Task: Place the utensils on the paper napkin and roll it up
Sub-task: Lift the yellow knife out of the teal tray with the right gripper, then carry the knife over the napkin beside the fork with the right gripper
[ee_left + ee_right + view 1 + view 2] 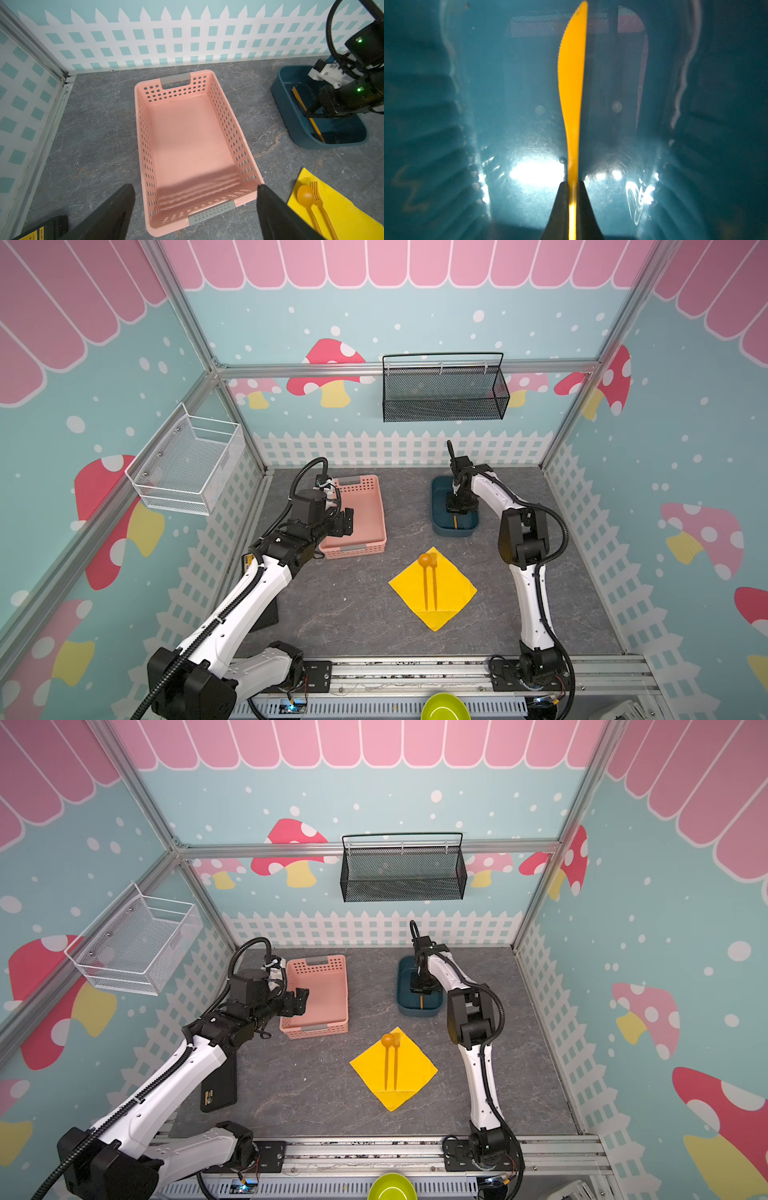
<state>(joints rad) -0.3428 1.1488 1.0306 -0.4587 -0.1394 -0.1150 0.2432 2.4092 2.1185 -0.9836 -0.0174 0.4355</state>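
The yellow paper napkin (pixel 433 589) (pixel 394 1069) (pixel 340 209) lies flat as a diamond at centre front of the table. An orange spoon (pixel 424 572) (pixel 387 1052) (pixel 307 199) and fork (pixel 434 576) (pixel 396 1056) (pixel 320 203) rest side by side on it. The orange knife (pixel 572 93) (pixel 307 112) lies in the dark teal bin (pixel 440 526) (pixel 405 1006) (pixel 295 124). My right gripper (pixel 572 184) (pixel 456 512) reaches down into the bin and is shut on the knife's handle. My left gripper (pixel 195 187) (pixel 347 522) hovers open over the pink basket, holding nothing.
The pink slotted basket (pixel 376 526) (pixel 338 1011) (pixel 143 128) stands left of the teal bin. A black mesh shelf (pixel 444 389) and a white wire basket (pixel 187 460) hang on the walls. A black box (pixel 218 1090) lies under the left arm. A green bowl (pixel 444 707) sits at the front edge.
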